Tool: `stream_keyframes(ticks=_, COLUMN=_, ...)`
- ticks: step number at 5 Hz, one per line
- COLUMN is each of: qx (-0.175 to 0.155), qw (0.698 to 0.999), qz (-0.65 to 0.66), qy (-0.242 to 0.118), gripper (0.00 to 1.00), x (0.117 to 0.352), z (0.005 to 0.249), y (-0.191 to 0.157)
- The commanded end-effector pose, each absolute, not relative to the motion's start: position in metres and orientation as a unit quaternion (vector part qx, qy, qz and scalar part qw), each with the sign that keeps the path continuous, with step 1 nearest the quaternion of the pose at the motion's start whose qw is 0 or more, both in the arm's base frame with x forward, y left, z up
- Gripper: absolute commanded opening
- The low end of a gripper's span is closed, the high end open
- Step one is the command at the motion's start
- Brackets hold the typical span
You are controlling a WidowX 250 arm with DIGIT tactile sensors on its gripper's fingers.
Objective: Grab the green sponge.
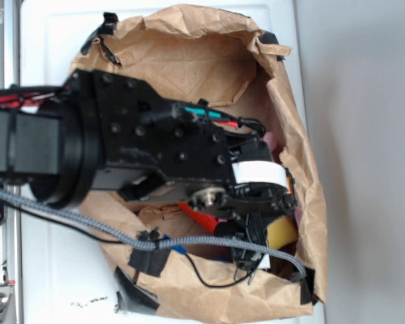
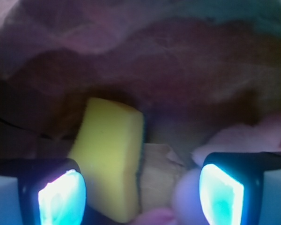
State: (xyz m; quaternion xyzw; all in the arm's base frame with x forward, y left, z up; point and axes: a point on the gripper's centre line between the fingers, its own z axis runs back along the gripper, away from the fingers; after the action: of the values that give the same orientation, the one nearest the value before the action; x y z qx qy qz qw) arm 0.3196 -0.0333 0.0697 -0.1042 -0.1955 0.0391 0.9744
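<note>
The green sponge point(image 2: 110, 157) stands on edge inside a brown paper bag point(image 1: 189, 61); it shows a yellow face and a thin dark green layer along its right edge. In the exterior view a yellow corner of the sponge point(image 1: 281, 233) peeks out beside the arm. My gripper point(image 2: 141, 194) is open deep in the bag, its glowing pads wide apart. The left finger point(image 2: 61, 197) sits close beside the sponge's lower left; the right finger point(image 2: 221, 192) is well off to the right. Nothing is held.
Pink soft items point(image 2: 253, 136) lie at the right and below the sponge point(image 2: 152, 216). A tan flat piece point(image 2: 159, 173) lies just right of the sponge. In the exterior view red point(image 1: 201, 217) and blue point(image 1: 179, 248) objects lie under the arm; crumpled bag walls surround everything.
</note>
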Motion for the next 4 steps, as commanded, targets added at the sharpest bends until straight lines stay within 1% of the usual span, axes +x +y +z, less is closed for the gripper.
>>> stream_keyframes(ticks=1, qx=-0.074, qw=0.966, qz=0.055, qy=-0.241, gripper=1.00, x=0.356, z=0.066, y=-0.045)
stream_keyframes(ticks=2, qx=-0.058, qw=0.965, qz=0.078, qy=-0.245, gripper=0.00, x=0.360, z=0.059, y=-0.043)
stream_keyframes(ticks=3, qx=-0.056, qw=0.959, qz=0.100, qy=-0.260, gripper=0.00, x=0.357, z=0.065, y=-0.038)
stream_keyframes(ticks=4, qx=-0.066, qw=0.959, qz=0.112, qy=-0.253, gripper=0.00, x=0.351, z=0.082, y=-0.035)
